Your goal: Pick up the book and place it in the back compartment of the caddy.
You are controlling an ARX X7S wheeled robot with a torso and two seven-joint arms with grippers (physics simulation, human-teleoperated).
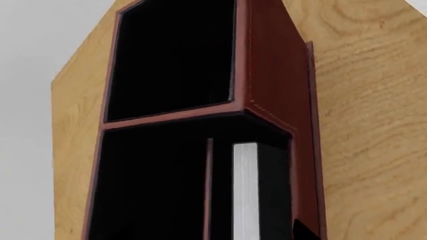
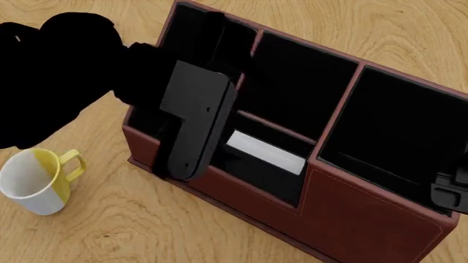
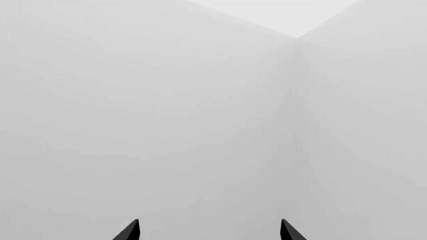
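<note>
The caddy (image 2: 351,219) is a large reddish-brown leather organizer with black-lined cells; it also fills the left wrist view (image 1: 277,75). The book (image 2: 264,152) stands on edge, white page edges up, in the long narrow cell along the caddy's near wall. In the left wrist view the book (image 1: 245,190) sits clear of the outer wall. My left gripper (image 2: 192,159) is still above that cell over the book's end. One fingertip (image 1: 305,232) shows beside the book's cover, set wide; the other is lost against the black lining. My right gripper (image 3: 209,230) is open and empty, facing a blank wall.
A white-and-yellow mug (image 2: 36,181) stands on the wooden table (image 2: 131,230) left of the caddy. My right gripper (image 2: 450,192) shows at the head view's right edge, over the caddy's large right cell. The table's edge (image 1: 63,90) shows beyond the caddy.
</note>
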